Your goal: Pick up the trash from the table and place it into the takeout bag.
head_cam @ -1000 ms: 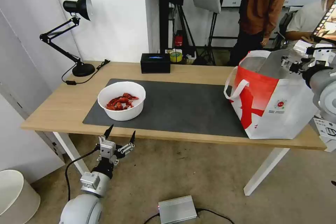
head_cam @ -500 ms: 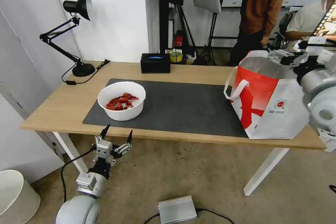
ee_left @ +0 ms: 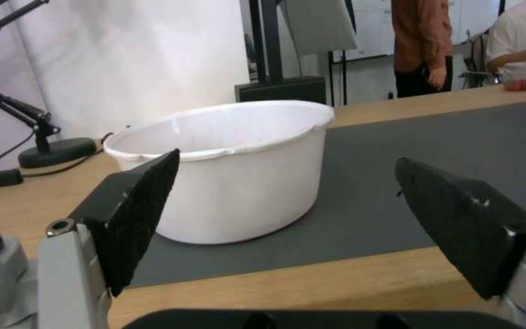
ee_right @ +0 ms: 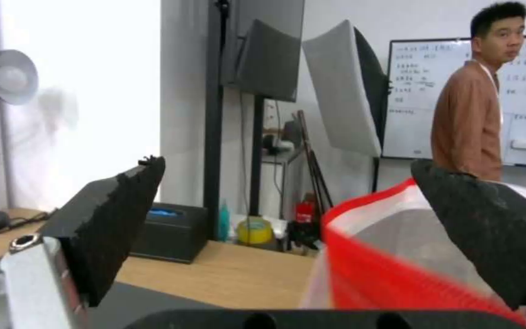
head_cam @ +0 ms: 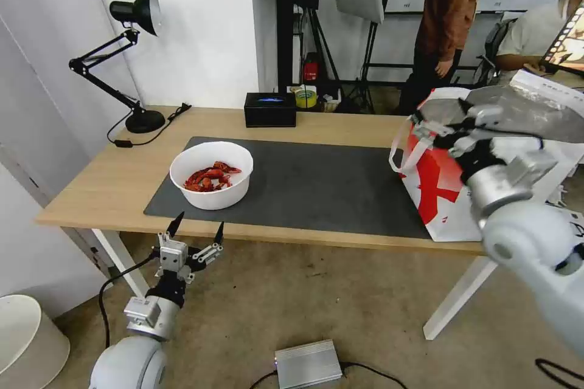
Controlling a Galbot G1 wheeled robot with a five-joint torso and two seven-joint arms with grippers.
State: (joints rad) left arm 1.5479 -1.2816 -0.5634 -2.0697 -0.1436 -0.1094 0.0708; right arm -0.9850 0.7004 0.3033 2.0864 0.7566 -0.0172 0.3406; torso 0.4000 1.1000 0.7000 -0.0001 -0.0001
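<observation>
A white round bowl [head_cam: 211, 175] of red crayfish shells, the trash in sight, stands on the left part of the dark grey mat [head_cam: 316, 185] on the light-wood table [head_cam: 109, 182]. My left gripper [head_cam: 198, 228] is held open above table height, just short of the table's front edge, in front of the bowl [ee_left: 239, 173]. In the left wrist view the left gripper [ee_left: 287, 160] has its fingers spread apart from the bowl. The white and red takeout bag [head_cam: 435, 185] stands open at the table's right end. My right gripper [head_cam: 447, 118] is open and empty at the bag's near-left rim [ee_right: 385, 256], and its arm covers part of the bag.
A black desk lamp [head_cam: 131, 61] and its cable sit at the back left, a black box [head_cam: 270, 109] at the back middle. On the floor lie a silver box [head_cam: 307, 363] and a white bin [head_cam: 27, 340]. People stand and sit behind the table.
My right arm has swung from the bag's far right side across to its left rim, nearer the camera. My left gripper has risen slightly and to the left.
</observation>
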